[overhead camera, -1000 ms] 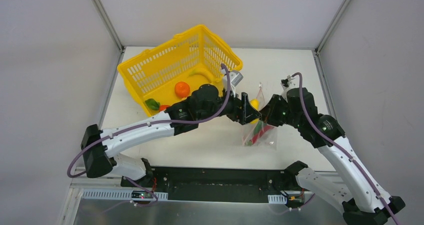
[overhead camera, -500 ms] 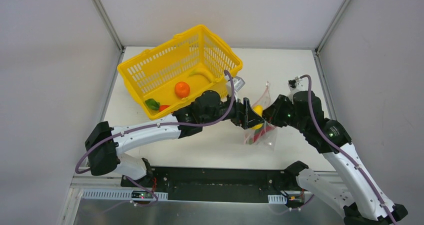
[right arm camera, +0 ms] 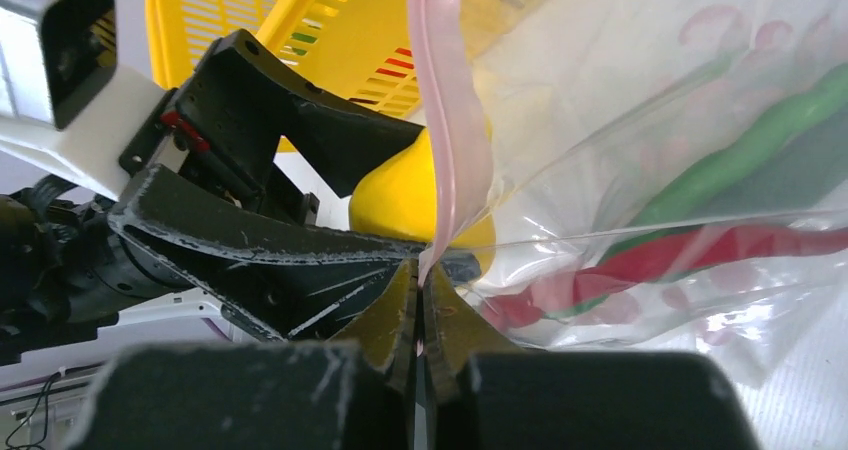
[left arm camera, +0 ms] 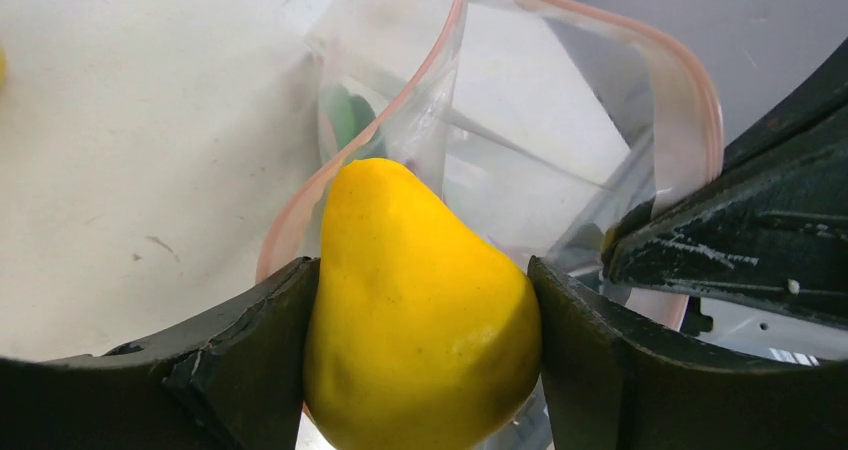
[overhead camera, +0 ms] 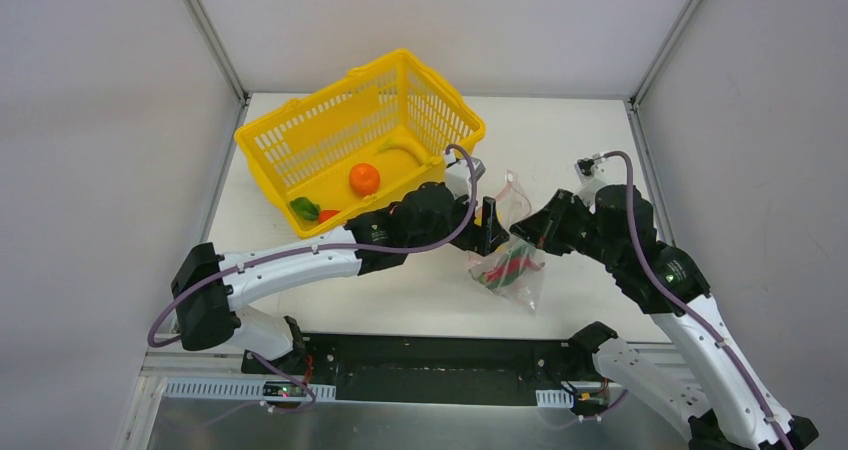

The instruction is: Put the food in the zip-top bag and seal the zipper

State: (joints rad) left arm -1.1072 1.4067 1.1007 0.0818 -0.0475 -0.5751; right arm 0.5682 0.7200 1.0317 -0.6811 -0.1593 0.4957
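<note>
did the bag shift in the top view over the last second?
Yes. The zip-top bag has rotated and shifted left, toward the yellow basket side; its lower corner now points at the near edge of the table.

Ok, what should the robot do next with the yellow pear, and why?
Probably ease the left gripper forward so the pear goes through the zip-top bag's open mouth, then let go. The pear sits clamped right at the pink zipper, not yet inside, while the right gripper pinches the zipper and holds the bag open.
</note>
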